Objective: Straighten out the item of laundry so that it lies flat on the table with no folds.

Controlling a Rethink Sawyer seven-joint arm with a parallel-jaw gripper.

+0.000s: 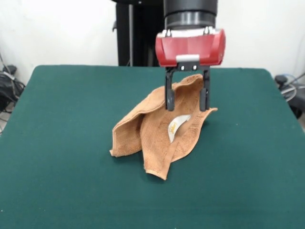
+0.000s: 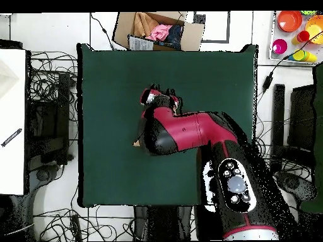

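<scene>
The towel (image 1: 159, 131) lay crumpled on the table, well short of flat, so the step in hand looked like moving the open, empty gripper over it to reach a place to grasp. To do that well, my read was that the open gripper had to go down and take firm hold of a fold before the arm drew away from the heap, letting the trailing cloth slide across the table (image 1: 62, 119) and peel open, not lifting so high that everything came off the felt and swung.

Nearest the camera in the front view, below the gripper (image 1: 187, 106) and toward its lower left, two folded lobes of the towel lay on the felt, one corner pointing forward. A pale label (image 1: 177, 125) showed in the fold just beneath the fingertips.

Then the gripper itself: its two dark fingers (image 1: 169, 93) stood fairly wide apart, empty and well above the table, with the towel lying below and behind them in the view. They were not pinching the cloth; it lay crumpled on the table.

From overhead the arm covered nearly all of the towel, only a small tan corner (image 2: 136, 143) peeping out beside it.
</scene>
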